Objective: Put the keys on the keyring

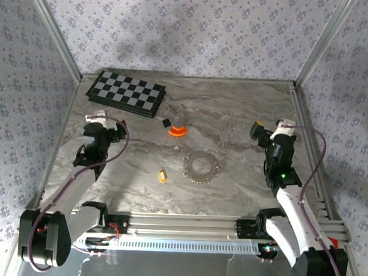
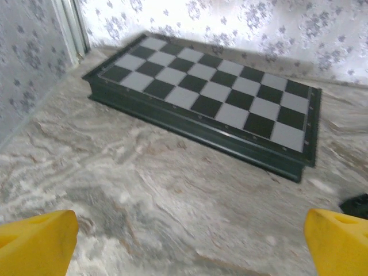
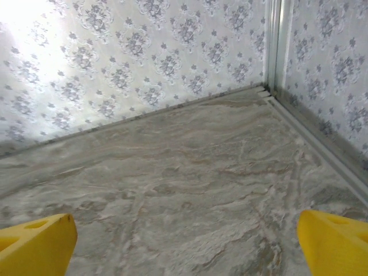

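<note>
The keyring [image 1: 201, 166], a silvery spiky ring, lies flat on the marble table right of centre. A tiny yellow-orange key [image 1: 162, 175] lies just left of it, apart from it. My left gripper [image 1: 103, 123] hovers at the table's left side, well away from both. Its yellow fingertips [image 2: 35, 241] stand wide apart with bare table between them, so it is open. My right gripper [image 1: 267, 130] is at the right side, up and right of the keyring. Its yellow fingertips [image 3: 34, 244] are also spread wide and hold nothing.
A black-and-grey checkered board [image 1: 126, 93] lies at the back left, also ahead of the left gripper [image 2: 218, 98]. An orange cone-like disc [image 1: 177, 131] and a small black cube [image 1: 166, 122] sit behind the keyring. Metal frame rails [image 1: 307, 113] and patterned walls bound the table.
</note>
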`<state>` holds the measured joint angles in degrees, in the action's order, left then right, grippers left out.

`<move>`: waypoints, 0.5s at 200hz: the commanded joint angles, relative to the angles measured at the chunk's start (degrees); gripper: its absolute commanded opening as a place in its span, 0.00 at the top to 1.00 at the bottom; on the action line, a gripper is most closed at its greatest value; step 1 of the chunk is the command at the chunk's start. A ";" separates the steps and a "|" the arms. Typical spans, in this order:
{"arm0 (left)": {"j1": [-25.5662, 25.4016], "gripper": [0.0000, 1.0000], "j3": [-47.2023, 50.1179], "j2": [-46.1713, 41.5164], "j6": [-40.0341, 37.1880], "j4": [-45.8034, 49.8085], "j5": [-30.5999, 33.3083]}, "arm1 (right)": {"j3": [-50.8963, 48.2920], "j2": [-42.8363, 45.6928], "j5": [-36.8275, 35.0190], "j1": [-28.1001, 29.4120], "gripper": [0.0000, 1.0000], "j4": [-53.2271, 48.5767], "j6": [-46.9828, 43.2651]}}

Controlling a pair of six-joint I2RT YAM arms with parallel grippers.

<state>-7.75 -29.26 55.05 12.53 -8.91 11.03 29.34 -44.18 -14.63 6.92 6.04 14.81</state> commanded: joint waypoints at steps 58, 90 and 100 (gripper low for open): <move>-5.51 0.00 -11.51 -1.35 9.66 26.53 -10.31 | 13.74 1.19 4.39 9.41 0.01 -33.64 5.65; -9.50 0.00 -11.58 -1.90 11.44 28.42 -14.11 | 14.65 0.69 7.14 11.94 0.00 -37.92 8.06; -11.69 0.00 -11.37 -2.31 11.77 28.83 -14.10 | 14.53 0.43 7.64 13.16 0.01 -38.62 8.46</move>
<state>-15.70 -38.85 53.71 22.00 15.88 0.67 42.19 -43.29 -9.26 17.78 -25.50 20.60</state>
